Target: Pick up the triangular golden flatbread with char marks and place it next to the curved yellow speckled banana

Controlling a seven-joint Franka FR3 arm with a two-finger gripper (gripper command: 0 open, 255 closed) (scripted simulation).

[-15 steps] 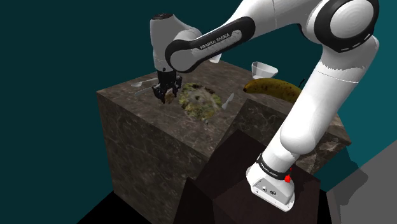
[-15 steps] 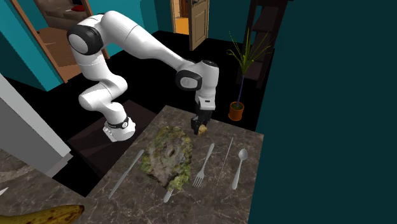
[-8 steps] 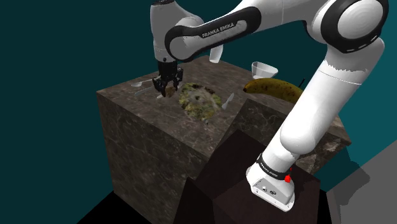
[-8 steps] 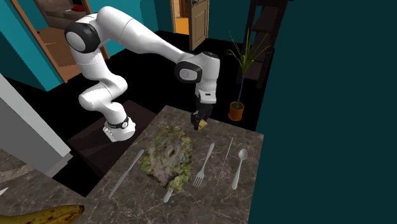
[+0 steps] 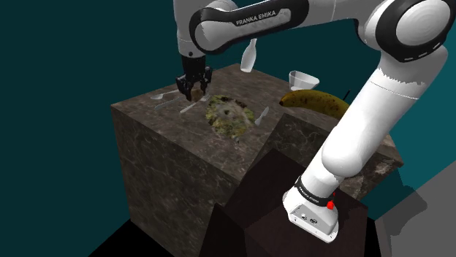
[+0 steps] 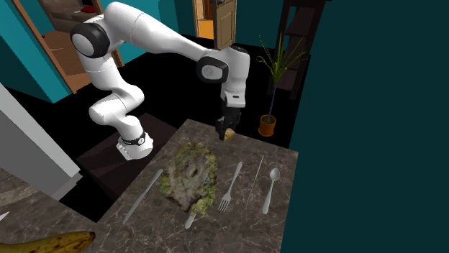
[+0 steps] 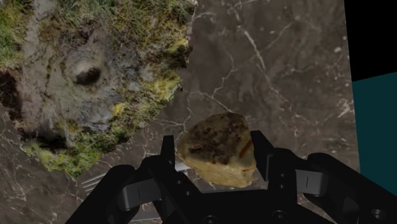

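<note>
The worry from here is the carry. The all-black two-finger gripper (image 7: 215, 154) has its fingers closed on the small triangular golden-brown flatbread with dark char marks (image 7: 219, 150). They pinch it by two opposite sides, so the hold looks narrow. A quick swing or a hard stop could make the piece twist or slide out. I can't quite tell from where I stand how much of it sits between the pads.

The curved yellow banana with brown speckles (image 5: 316, 103) lies well apart from the gripper, towards the other end of the dark marbled stone table (image 5: 164, 150). A straight path there passes over the green-grey mossy mound (image 6: 192, 177), with the silver fork (image 6: 230, 187) lying beside it. If carried low, the flatbread could catch on the mound and be knocked loose. A white bowl (image 5: 302, 78) stands near the banana, so a careless approach might bump one or the other, or set the flatbread on top of the banana instead of beside it.

For now the flatbread hangs in the gripper, clear of the stone. It is over the part of the table just past the mound on the side away from the banana, with its charred face showing in the wrist view.
</note>
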